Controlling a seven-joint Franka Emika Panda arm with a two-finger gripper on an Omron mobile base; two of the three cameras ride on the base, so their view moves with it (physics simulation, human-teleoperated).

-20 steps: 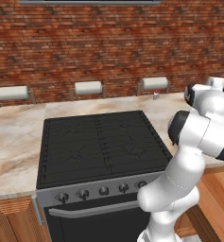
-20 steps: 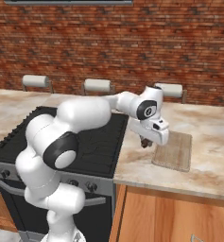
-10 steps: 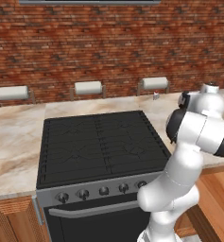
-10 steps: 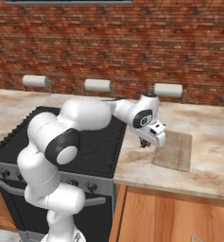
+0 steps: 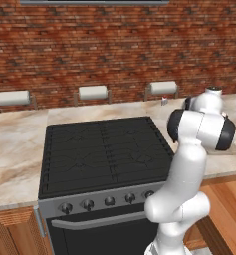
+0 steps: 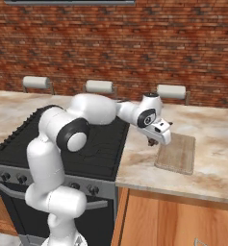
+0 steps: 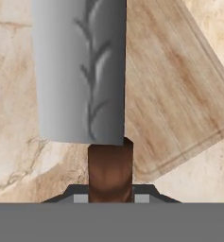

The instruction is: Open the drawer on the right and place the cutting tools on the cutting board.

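Note:
My gripper point(image 7: 110, 196) is shut on the brown handle of a knife point(image 7: 80, 71) with a broad grey blade, which points away from the hand. In the right base view the gripper point(image 6: 154, 140) hangs just above the counter at the left edge of the cutting board point(image 6: 177, 153), a thin light-tan wooden rectangle. The board point(image 7: 175, 94) lies bare to the right of the blade. In the left base view the arm covers most of the board point(image 5: 228, 149). The tool with a green part is out of view. I cannot tell whether the wood-grain drawer front point(image 6: 178, 218) under the counter is open.
A black stove point(image 5: 104, 154) sits left of the board, set into the beige marbled counter point(image 6: 211, 139). Three paper-towel rolls point(image 6: 171, 91) hang along the brick wall. Bare counter lies right of and behind the board.
The hand has rolled and sunk slightly beside the board's left edge. The knife has stayed in its grip throughout.

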